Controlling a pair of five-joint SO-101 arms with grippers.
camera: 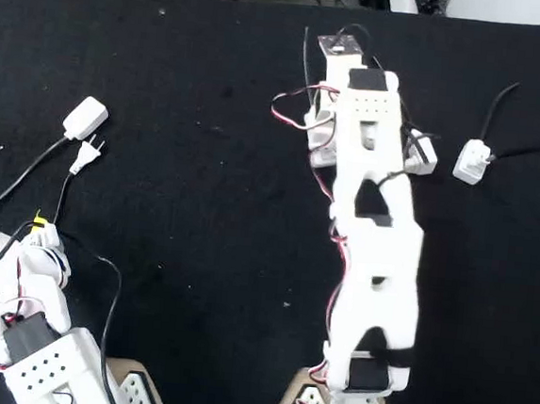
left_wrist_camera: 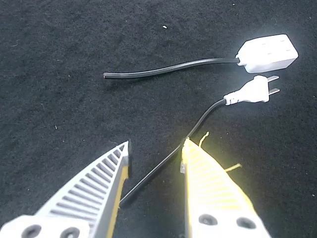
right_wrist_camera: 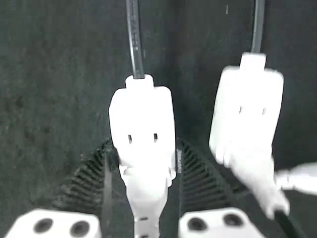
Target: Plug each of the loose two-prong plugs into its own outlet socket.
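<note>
At upper centre of the high view, the right arm point(camera: 376, 174) covers most of a white socket point(camera: 422, 151), leaving one end showing. The left arm point(camera: 26, 341) is cut off at the lower left corner. In the right wrist view a neighbouring socket point(right_wrist_camera: 246, 114) is blurred, and the plug point(right_wrist_camera: 144, 198) in the held outlet socket point(right_wrist_camera: 141, 124) runs off the frame.

No text or labels can be read

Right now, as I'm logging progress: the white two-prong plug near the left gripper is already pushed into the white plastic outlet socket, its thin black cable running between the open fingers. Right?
No. The white two-prong plug lies loose beside the white plastic outlet socket, prongs bare; the left wrist view shows it. Its thin black cable does run between the left gripper's open fingers.
</note>
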